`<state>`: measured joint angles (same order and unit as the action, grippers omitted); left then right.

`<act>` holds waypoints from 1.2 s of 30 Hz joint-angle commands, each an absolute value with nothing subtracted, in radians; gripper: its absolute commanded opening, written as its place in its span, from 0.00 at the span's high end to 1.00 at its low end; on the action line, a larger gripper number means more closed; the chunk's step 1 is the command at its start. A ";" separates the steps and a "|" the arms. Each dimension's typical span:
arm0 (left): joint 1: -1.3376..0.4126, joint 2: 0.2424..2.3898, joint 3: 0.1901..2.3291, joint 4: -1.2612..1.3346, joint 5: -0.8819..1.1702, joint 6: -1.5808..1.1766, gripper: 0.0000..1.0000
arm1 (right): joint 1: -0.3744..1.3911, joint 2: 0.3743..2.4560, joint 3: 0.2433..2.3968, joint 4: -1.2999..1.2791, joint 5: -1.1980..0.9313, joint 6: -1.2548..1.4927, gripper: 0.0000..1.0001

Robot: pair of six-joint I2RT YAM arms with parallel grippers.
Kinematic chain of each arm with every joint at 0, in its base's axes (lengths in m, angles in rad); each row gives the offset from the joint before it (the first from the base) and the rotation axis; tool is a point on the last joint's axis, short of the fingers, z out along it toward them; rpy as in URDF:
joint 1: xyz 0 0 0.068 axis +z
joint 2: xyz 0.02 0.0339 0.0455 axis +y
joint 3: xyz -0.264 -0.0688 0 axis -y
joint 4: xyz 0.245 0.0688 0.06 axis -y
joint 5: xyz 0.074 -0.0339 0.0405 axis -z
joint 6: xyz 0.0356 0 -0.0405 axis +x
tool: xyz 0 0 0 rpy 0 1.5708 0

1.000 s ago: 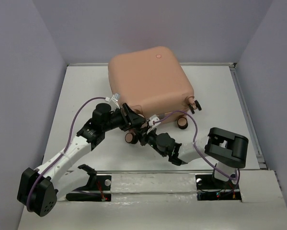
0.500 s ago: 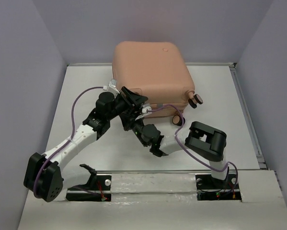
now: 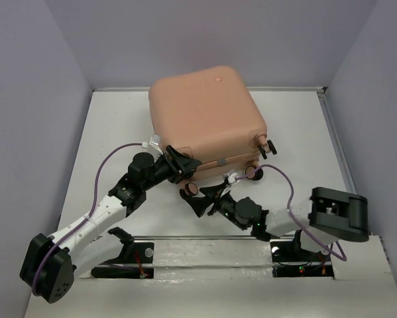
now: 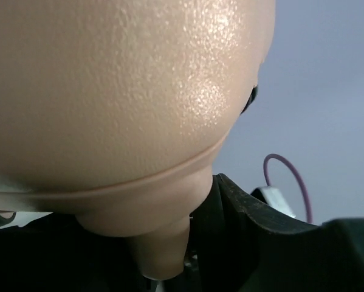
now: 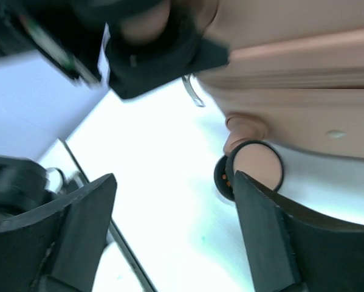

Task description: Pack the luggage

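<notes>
Suitcase: a small peach-pink hard-shell suitcase (image 3: 208, 116), squarish with rounded corners, lay shut and skewed at the middle back of the white table (image 3: 112, 132).
Hidden: the inside could not be seen. In the left wrist view the shell filled most of the frame (blurred, far too close).
Left gripper: the left gripper (image 3: 183, 163) sat against the shell's near-left corner. Whether it pinched the corner could not be told.
Right gripper: the right gripper (image 3: 203, 197) had its fingers spread with nothing between them, just beside a black-and-pink wheel (image 5: 254, 167).
Marking: a round mark (image 3: 218, 78) on the shell was too small to read.
</notes>
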<state>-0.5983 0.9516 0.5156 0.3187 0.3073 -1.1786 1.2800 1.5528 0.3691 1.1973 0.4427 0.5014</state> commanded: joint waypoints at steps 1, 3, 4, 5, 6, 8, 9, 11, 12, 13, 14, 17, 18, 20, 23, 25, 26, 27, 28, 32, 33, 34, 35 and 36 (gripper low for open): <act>-0.583 0.831 0.499 0.647 0.359 -1.094 0.33 | 1.272 1.330 0.365 0.889 0.472 0.591 0.14; -0.572 0.819 0.471 0.655 0.350 -1.095 0.18 | 1.272 1.260 0.397 0.777 0.483 0.568 0.11; -0.569 0.816 0.463 0.660 0.351 -1.094 0.14 | 1.272 1.247 0.402 0.770 0.488 0.528 0.09; -0.565 0.818 0.453 0.672 0.354 -1.094 0.08 | 1.272 1.240 0.426 0.762 0.495 0.505 0.08; -0.561 0.821 0.451 0.675 0.363 -1.091 0.07 | 1.261 1.242 0.446 0.752 0.492 0.458 0.08; -0.555 0.825 0.446 0.683 0.376 -1.085 0.03 | 1.237 1.258 0.495 0.726 0.476 0.427 0.07; -0.548 0.831 0.445 0.686 0.389 -1.083 0.02 | 1.236 1.279 0.543 0.721 0.454 0.390 0.07; -0.537 0.836 0.439 0.695 0.405 -1.081 0.01 | 1.227 1.299 0.586 0.721 0.453 0.358 0.07; -0.535 0.836 0.430 0.698 0.410 -1.083 0.01 | 1.227 1.310 0.607 0.721 0.456 0.342 0.07; -0.528 0.833 0.425 0.703 0.414 -1.086 0.01 | 1.217 1.327 0.645 0.721 0.454 0.313 0.07; -0.525 0.830 0.411 0.710 0.416 -1.091 0.01 | 1.216 1.334 0.663 0.721 0.456 0.301 0.07; -0.506 0.815 0.393 0.719 0.425 -1.097 0.01 | 1.195 1.365 0.721 0.722 0.459 0.253 0.07; -0.502 0.810 0.384 0.721 0.428 -1.100 0.01 | 1.186 1.371 0.735 0.721 0.462 0.241 0.07; -0.488 0.801 0.374 0.722 0.437 -1.104 0.01 | 1.166 1.399 0.768 0.719 0.439 0.226 0.07; -0.476 0.798 0.371 0.727 0.445 -1.106 0.01 | 1.148 1.433 0.813 0.719 0.420 0.224 0.08; -0.474 0.801 0.370 0.730 0.449 -1.106 0.01 | 1.147 1.469 0.828 0.748 0.405 0.221 0.11; -0.471 0.802 0.368 0.732 0.449 -1.106 0.01 | 1.147 1.495 0.844 0.771 0.405 0.221 0.16; -0.471 0.804 0.367 0.733 0.452 -1.106 0.01 | 1.147 1.506 0.851 0.779 0.406 0.219 0.19; -0.471 0.804 0.365 0.735 0.454 -1.106 0.01 | 1.147 1.517 0.859 0.787 0.410 0.216 0.22; -0.457 0.793 0.353 0.733 0.472 -1.106 0.01 | 1.138 1.551 0.871 0.842 0.452 0.215 0.56; -0.450 0.782 0.347 0.730 0.476 -1.106 0.01 | 1.138 1.555 0.874 0.857 0.478 0.212 0.77; -0.445 0.776 0.344 0.713 0.480 -1.103 0.01 | 1.138 1.562 0.876 0.861 0.486 0.212 0.83; -0.440 0.769 0.347 0.694 0.482 -1.083 0.03 | 1.138 1.565 0.876 0.864 0.492 0.212 0.87; -0.433 0.750 0.351 0.657 0.482 -1.060 0.04 | 1.138 1.565 0.877 0.865 0.500 0.209 0.90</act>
<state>-0.4343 0.8188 0.3412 0.5873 0.4019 -1.0992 1.1599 1.5581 0.8242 0.7570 0.4030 0.2150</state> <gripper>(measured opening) 0.977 0.508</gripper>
